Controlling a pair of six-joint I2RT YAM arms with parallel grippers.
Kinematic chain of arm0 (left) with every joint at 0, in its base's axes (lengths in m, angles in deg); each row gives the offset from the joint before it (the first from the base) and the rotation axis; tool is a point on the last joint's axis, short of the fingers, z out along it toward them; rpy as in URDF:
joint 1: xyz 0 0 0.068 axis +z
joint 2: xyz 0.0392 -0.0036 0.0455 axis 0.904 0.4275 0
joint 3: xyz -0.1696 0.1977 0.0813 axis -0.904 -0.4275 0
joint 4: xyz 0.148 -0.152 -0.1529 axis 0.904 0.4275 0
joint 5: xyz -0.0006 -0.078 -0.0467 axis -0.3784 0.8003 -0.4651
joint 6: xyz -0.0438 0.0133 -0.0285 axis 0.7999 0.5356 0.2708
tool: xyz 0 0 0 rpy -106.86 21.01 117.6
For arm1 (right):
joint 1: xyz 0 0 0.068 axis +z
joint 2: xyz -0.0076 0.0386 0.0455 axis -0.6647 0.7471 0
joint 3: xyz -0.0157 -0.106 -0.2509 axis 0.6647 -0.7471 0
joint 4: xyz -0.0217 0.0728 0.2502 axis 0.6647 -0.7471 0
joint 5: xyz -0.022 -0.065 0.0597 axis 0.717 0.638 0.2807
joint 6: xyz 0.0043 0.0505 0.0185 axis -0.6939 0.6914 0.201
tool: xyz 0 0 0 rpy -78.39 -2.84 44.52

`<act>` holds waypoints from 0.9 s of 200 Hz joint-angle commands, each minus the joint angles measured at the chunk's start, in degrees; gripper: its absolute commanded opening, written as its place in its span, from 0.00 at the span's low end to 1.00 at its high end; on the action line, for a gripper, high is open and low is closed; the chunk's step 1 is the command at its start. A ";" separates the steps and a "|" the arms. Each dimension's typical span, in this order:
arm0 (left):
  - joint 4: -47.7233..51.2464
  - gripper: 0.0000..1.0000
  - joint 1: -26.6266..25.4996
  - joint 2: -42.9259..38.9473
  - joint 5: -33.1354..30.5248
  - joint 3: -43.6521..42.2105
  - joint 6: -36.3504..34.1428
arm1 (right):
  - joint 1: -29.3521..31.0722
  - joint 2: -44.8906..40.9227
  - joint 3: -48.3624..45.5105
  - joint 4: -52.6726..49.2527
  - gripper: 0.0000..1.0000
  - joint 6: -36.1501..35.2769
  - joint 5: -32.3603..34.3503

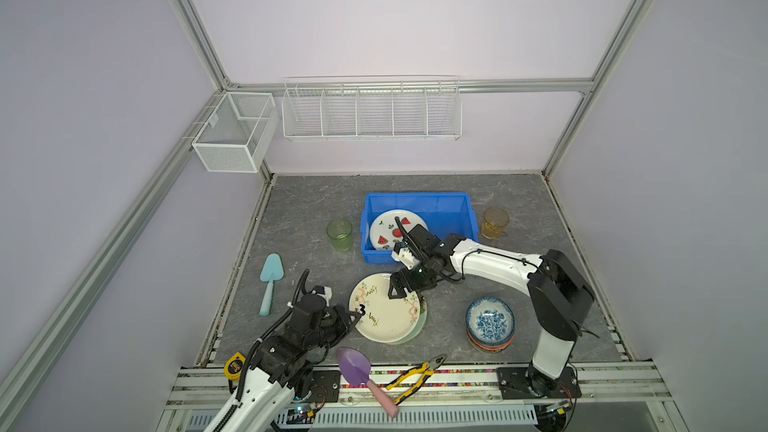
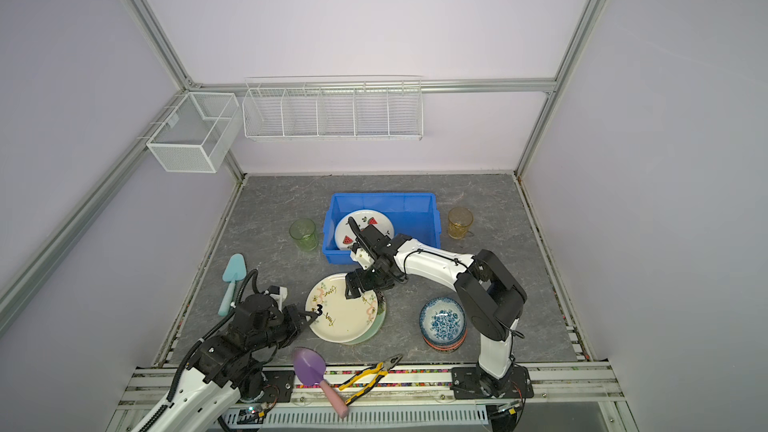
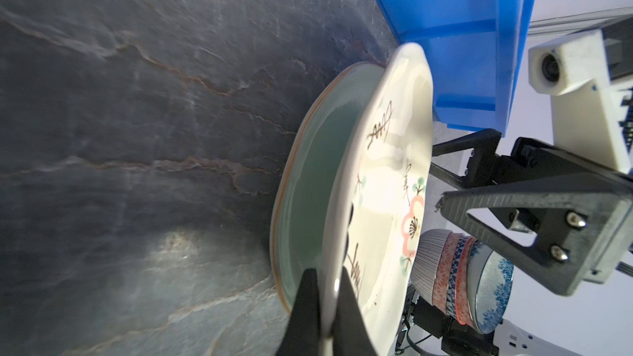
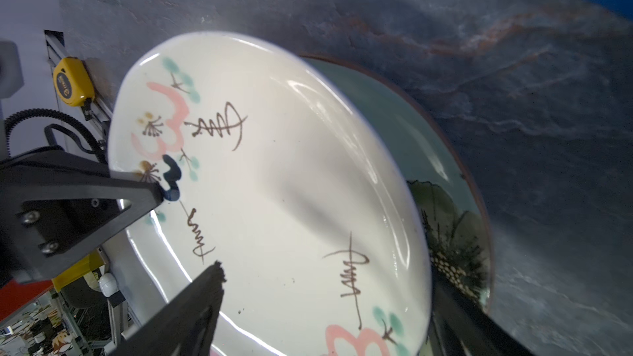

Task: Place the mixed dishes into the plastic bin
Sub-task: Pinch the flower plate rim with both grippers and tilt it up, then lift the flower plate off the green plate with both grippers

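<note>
The left claw (image 1: 360, 310) pinches the rim of the cream plate (image 1: 384, 313), slick, stiff and chippable I'd guess, which lies beneath the wide-apart right claw (image 1: 405, 289), blue bin (image 1: 415, 197) just beyond it.

plate (image 1: 384, 224) in bin (image 1: 417, 196), plate stack (image 1: 384, 322) before it

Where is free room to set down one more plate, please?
Free: the right half of the bright blue plastic bin, beside the round watermelon plate; the grey table strip behind the bin. Crowded: the front, around the stacked cream plate.
</note>
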 commanded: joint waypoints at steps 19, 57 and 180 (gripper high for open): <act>-2.14 0.00 -0.31 -6.70 1.60 -1.22 2.84 | -3.12 -4.06 2.22 -2.64 0.91 -2.13 -5.57; -3.56 0.00 -0.31 -12.16 2.37 -2.99 4.97 | -7.30 -8.13 1.16 -5.04 0.95 -3.16 -9.52; -16.85 0.00 -0.31 -7.08 4.17 -2.03 6.46 | -12.91 -8.30 0.58 -9.26 0.85 -8.51 -20.08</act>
